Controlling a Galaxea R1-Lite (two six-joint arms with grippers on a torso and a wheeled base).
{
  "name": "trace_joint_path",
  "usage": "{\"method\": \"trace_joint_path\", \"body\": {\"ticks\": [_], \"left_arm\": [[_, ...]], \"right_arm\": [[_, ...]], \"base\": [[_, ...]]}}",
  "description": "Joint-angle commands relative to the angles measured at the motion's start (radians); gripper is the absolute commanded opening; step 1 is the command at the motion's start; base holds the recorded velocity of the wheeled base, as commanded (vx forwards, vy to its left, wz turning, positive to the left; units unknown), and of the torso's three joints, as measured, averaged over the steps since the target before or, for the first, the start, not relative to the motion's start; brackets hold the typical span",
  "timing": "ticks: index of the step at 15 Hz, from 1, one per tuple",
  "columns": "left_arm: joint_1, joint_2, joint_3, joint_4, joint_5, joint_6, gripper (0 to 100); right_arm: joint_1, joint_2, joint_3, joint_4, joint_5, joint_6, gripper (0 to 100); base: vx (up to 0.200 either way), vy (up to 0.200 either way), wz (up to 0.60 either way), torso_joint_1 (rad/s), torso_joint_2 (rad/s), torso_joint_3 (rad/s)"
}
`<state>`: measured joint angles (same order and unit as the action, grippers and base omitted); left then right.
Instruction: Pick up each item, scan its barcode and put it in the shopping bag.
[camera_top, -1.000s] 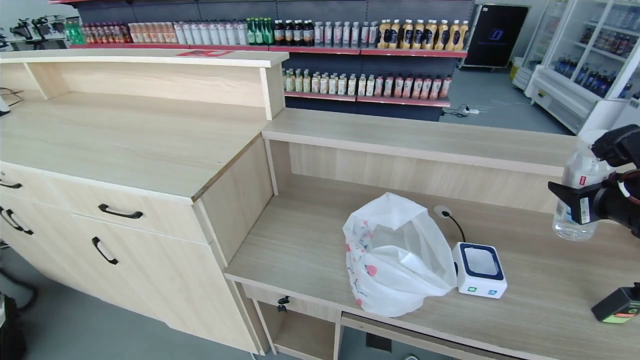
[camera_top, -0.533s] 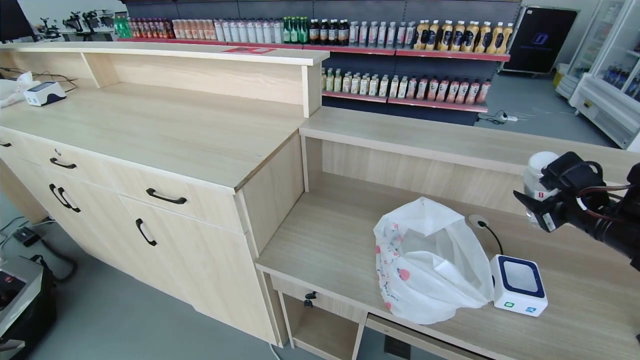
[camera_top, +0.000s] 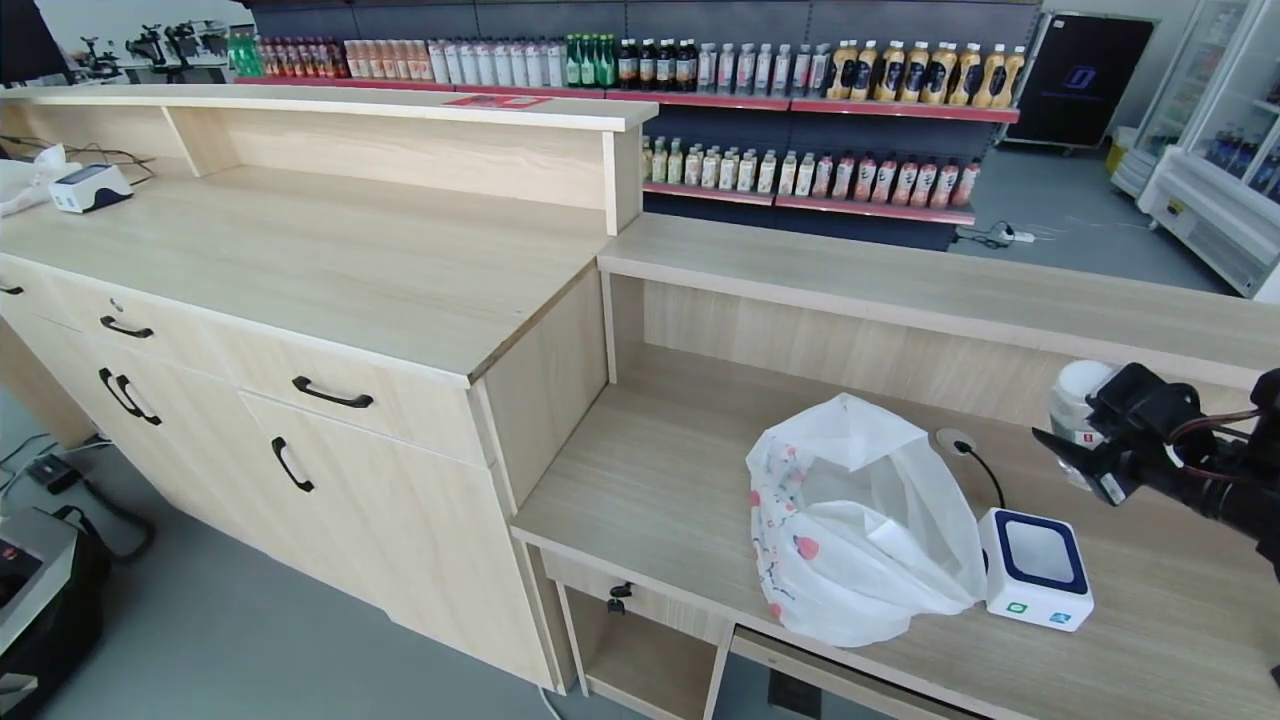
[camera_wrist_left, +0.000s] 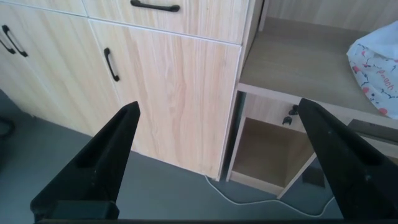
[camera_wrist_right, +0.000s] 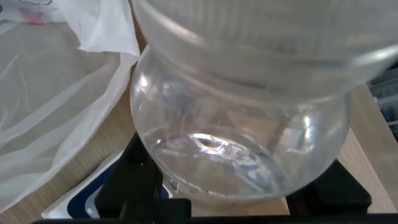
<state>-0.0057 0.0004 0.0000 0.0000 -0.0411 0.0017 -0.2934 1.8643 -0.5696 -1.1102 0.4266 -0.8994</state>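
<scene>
- We see our one left gripper (camera_wrist_left: 217, 106) spread wide, low before the cabinet doors (camera_wrist_left: 180, 93)
- One shopping bag (camera_top: 860, 530) sits just beside one scanner (camera_top: 1035, 570), near the counter's (camera_top: 650, 480) front edge
- One bottle (camera_top: 1075, 400), pinched in our right gripper (camera_top: 1095, 460), is held nearer the back edge

A pale wood-grain counter (camera_top: 640, 470), matt and smooth, with dull black handles (camera_top: 331, 394) on its drawers, carries a thin, crinkled bag (camera_top: 850, 530) of translucent white plastic and a scanner (camera_top: 1035, 570) of glossy white plastic with a smooth pale window. The bottle (camera_wrist_right: 242, 143) is clear, shiny plastic, ribbed higher up and smooth at its rounded base. The right gripper (camera_top: 1085, 445) holding it and the left gripper (camera_wrist_left: 214, 168) have fingers of what looks like matt black plastic.
</scene>
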Motion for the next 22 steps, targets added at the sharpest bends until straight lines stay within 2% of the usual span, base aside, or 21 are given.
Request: {"method": "trace_joint_path", "body": {"ticks": [1, 6, 12, 16, 22], "left_arm": [[0.000, 0.000, 0.000, 0.000, 0.000, 0.000, 100], [0.000, 0.001, 0.000, 0.000, 0.000, 0.000, 100], [0.000, 0.001, 0.000, 0.000, 0.001, 0.000, 100], [0.000, 0.001, 0.000, 0.000, 0.001, 0.000, 100], [0.000, 0.001, 0.000, 0.000, 0.001, 0.000, 100]], "right_arm": [[-0.032, 0.029, -0.004, 0.000, 0.015, -0.012, 0], [-0.044, 0.081, -0.013, -0.007, 0.144, -0.090, 0], [-0.047, 0.121, -0.052, -0.007, 0.236, -0.151, 0], [-0.049, 0.154, -0.047, 0.001, 0.307, -0.280, 0], [-0.049, 0.197, -0.046, 0.007, 0.316, -0.328, 0]], "base": [[0.000, 0.000, 0.00, 0.000, 0.00, 0.000], [0.000, 0.000, 0.00, 0.000, 0.00, 0.000], [0.000, 0.000, 0.00, 0.000, 0.00, 0.000], [0.000, 0.000, 0.00, 0.000, 0.00, 0.000], [0.000, 0.000, 0.00, 0.000, 0.00, 0.000]]}}
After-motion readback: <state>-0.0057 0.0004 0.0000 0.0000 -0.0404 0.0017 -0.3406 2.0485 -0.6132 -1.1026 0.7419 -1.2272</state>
